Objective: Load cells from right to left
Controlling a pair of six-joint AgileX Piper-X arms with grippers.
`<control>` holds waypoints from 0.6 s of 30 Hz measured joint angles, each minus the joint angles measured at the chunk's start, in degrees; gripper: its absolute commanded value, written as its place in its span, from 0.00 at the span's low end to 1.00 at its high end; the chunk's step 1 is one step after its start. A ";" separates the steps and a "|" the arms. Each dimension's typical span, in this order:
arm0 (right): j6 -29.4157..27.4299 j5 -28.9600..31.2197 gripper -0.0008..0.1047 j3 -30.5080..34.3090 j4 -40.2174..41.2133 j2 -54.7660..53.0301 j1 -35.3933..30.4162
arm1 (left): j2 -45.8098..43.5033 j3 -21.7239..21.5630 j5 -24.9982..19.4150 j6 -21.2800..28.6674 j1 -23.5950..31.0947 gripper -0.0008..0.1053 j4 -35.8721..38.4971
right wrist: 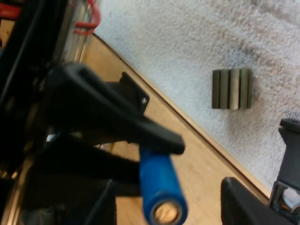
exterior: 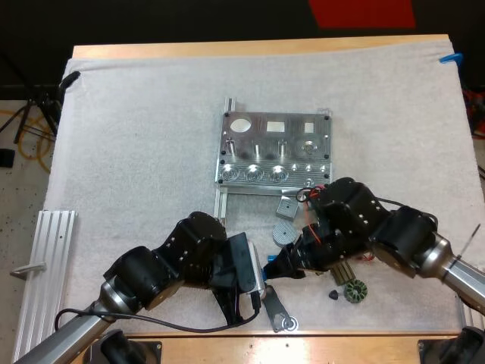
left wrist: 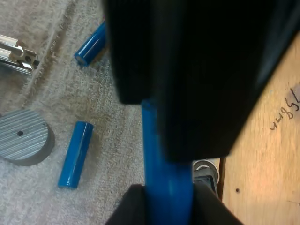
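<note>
Blue cell clamped in left hand; right hand spread apart around it; tabletop scrawl illegible.

Bright, even overhead light casts soft shadows.

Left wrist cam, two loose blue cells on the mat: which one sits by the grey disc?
The cell lying right beside the grey disc, not touching it. The other cell lies farther off, near the aluminium rail.
</note>
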 measured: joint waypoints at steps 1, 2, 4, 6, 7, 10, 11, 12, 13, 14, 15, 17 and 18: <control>0.29 -0.33 0.48 0.00 -0.26 0.53 0.00 | 0.00 0.00 0.00 0.00 0.00 0.07 0.00; 0.44 -0.98 0.48 0.00 -0.52 0.85 0.00 | 0.00 0.00 0.00 0.00 0.00 0.07 0.00; 0.68 -1.67 0.48 0.00 -0.85 1.23 0.00 | 0.00 0.00 0.00 0.00 0.00 0.07 0.00; 0.71 -1.84 0.48 0.00 -1.06 1.22 0.00 | 0.00 0.00 0.00 0.00 0.00 0.07 0.00; 0.71 -2.03 0.48 0.00 -1.04 1.22 0.00 | 0.00 0.00 0.00 0.00 0.00 0.07 0.00; 0.89 -2.21 0.43 0.00 -1.31 1.22 0.00 | 0.00 0.00 0.00 0.00 0.00 0.07 0.00; 0.86 -2.21 0.40 0.00 -1.42 1.22 0.00 | 0.00 0.00 0.00 0.00 0.00 0.07 0.00; 0.86 -2.21 0.36 0.00 -1.49 1.22 0.00 | 0.00 0.00 0.00 0.00 0.00 0.07 0.00; 0.86 -2.21 0.32 0.00 -1.73 1.22 0.00 | 0.00 0.00 0.00 0.00 0.00 0.07 0.00; 0.97 -2.21 0.28 0.00 -1.95 1.22 0.00 | 0.00 0.00 0.00 0.00 0.00 0.07 0.00; 0.94 -2.21 0.26 0.00 -2.01 1.22 0.00 | 0.00 0.00 0.00 0.00 0.00 0.07 0.00; 0.94 -2.07 0.17 0.00 -2.22 1.22 0.00 | 0.00 0.00 0.00 0.00 0.00 0.07 0.00; 0.94 -1.97 0.15 0.00 -2.19 1.22 0.00 | 0.00 0.00 0.00 0.00 0.00 0.07 0.00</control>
